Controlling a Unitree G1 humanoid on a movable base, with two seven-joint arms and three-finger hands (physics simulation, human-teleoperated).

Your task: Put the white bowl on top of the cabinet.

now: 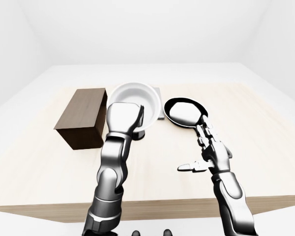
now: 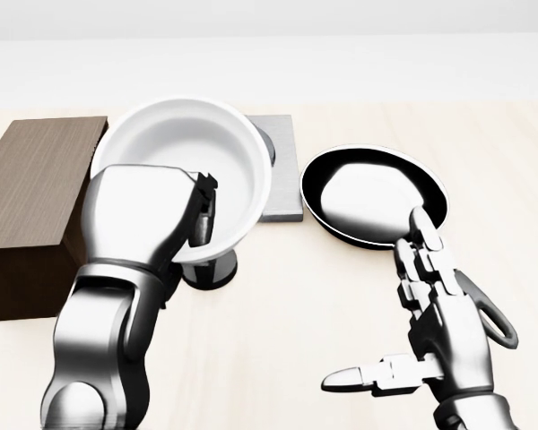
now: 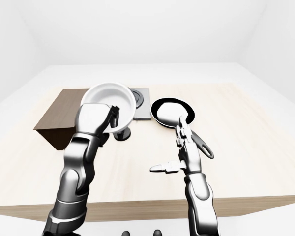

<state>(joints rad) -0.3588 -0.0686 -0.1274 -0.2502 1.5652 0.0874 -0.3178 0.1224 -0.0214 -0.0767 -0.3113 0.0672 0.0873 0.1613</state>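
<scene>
The white bowl [image 2: 193,166] hangs in the air above the table, tilted a little, with a black knob on the wood below it. My left hand [image 2: 197,215] is shut on the bowl's near rim, fingers curled over the edge. The brown wooden cabinet [image 2: 31,202] lies just to the left of the bowl, and its top is bare. The bowl's left edge reaches about level with the cabinet's right edge. My right hand [image 2: 386,313] stays open over the table at the lower right, fingers straight and thumb pointing left, holding nothing.
A grey stove plate [image 2: 282,170] lies behind the bowl, mostly hidden by it. A black frying pan [image 2: 377,193] sits to the right, its handle running down under my right hand. The light wooden table [image 1: 265,147] extends to the right.
</scene>
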